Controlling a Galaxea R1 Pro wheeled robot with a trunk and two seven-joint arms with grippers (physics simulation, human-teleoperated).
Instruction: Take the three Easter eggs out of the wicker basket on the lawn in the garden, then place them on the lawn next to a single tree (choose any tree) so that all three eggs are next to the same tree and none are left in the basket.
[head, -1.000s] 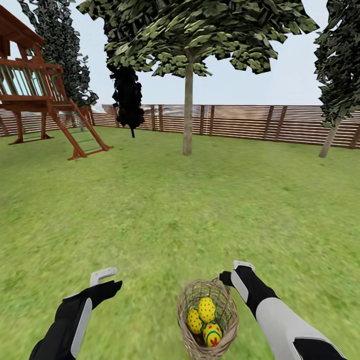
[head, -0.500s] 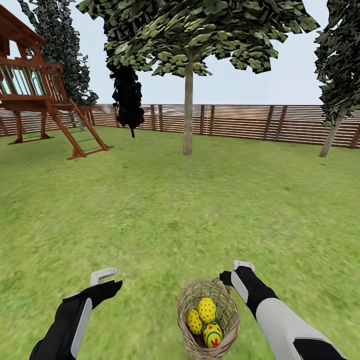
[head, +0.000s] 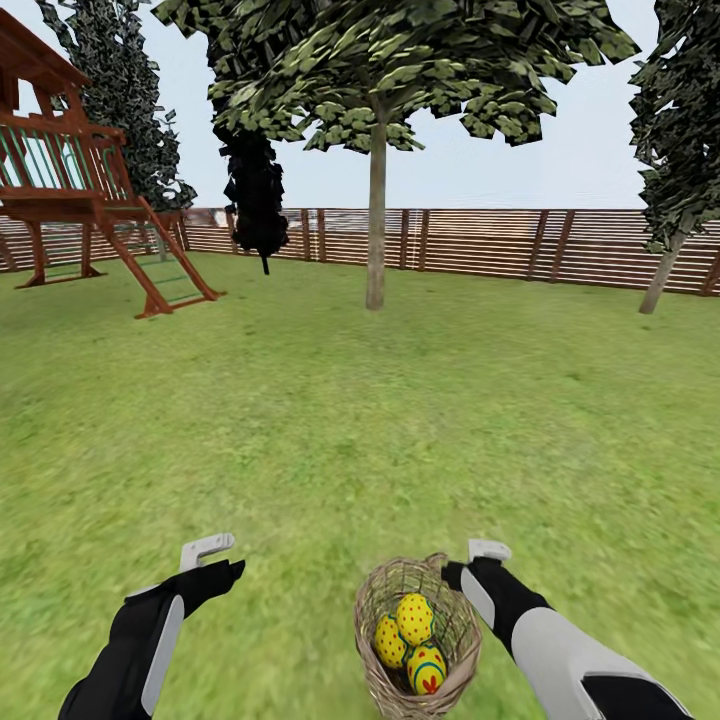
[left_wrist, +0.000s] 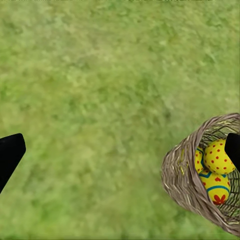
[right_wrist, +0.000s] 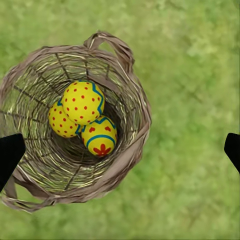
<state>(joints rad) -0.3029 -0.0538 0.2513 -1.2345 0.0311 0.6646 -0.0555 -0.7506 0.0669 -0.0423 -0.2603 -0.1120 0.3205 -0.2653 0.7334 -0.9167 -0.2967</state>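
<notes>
Fingers (right_wrist: 231, 150) — tips cut off | wicker basket (right_wrist: 131, 155) | three Easter eggs (right_wrist: 83, 102) inside

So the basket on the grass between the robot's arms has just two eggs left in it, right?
Not quite: the wicker basket on the lawn holds three Easter eggs, not two. The right wrist view, looking straight down into it, shows all three.

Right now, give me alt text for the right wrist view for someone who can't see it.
Looking straight down into the wicker basket on the lawn, three Easter eggs lie clustered together at its bottom, yellow with red dots and blue bands. Two black fingertips of the open right gripper sit at opposite edges, one over the basket rim, the other over grass.
</notes>
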